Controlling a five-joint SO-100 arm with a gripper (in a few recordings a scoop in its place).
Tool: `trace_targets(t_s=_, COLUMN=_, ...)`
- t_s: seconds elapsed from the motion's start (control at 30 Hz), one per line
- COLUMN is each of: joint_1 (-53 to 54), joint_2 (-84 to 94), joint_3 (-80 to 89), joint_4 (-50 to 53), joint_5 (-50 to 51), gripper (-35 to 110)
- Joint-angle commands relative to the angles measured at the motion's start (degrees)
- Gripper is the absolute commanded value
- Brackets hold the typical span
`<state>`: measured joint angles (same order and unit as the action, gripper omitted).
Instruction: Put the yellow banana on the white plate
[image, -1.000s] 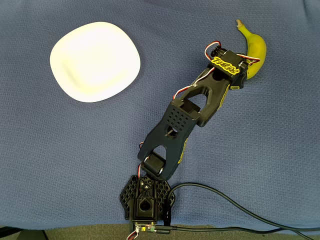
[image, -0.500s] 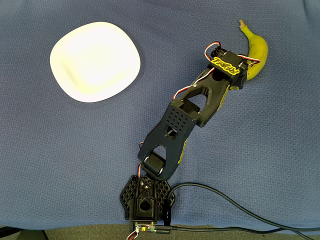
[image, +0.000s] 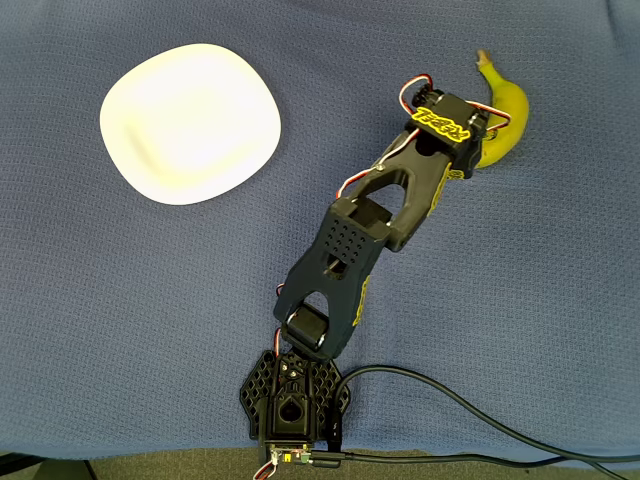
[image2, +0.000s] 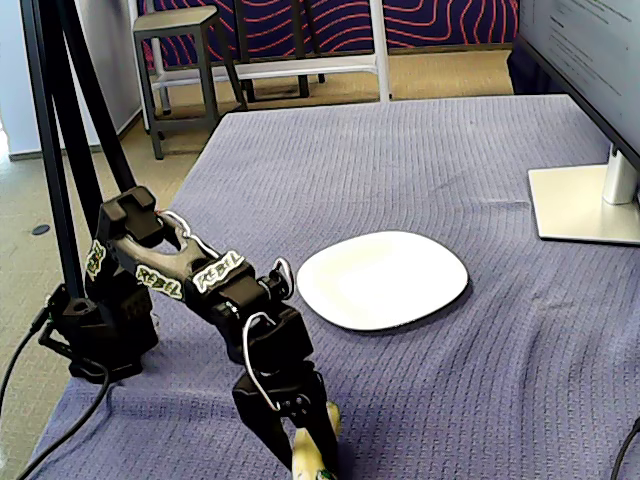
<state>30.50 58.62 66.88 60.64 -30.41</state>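
The yellow banana lies at the far right of the blue cloth in the overhead view, stem tip pointing up. Its lower end is hidden under my black gripper. In the fixed view the gripper points down at the table's near edge, and its fingers are closed around the banana. The white plate sits at the upper left of the overhead view, well apart from the gripper. In the fixed view the plate is to the right of and beyond the arm.
My arm's base stands at the table's near edge, with a black cable trailing right. A monitor foot rests on the cloth at the far right. A black stand pole rises beside the base.
The gripper head has shifted slightly up and to the left in the overhead view. The banana has moved with it and now looks shorter and more turned.
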Motion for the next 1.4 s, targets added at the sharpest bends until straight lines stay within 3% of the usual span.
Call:
trace_targets(t_s=0.0, joint_1=-1.67, joint_2=9.23, joint_3=0.18, joint_4=0.79, joint_5=-0.79, gripper=0)
trace_targets(t_s=0.77, joint_1=-15.56, joint_2=27.6, joint_3=-4.48, joint_4=11.43, joint_5=6.94, gripper=0)
trace_targets(t_s=1.37, joint_1=-35.77, joint_2=47.55, joint_3=14.33, joint_4=13.62, joint_5=16.52, gripper=0)
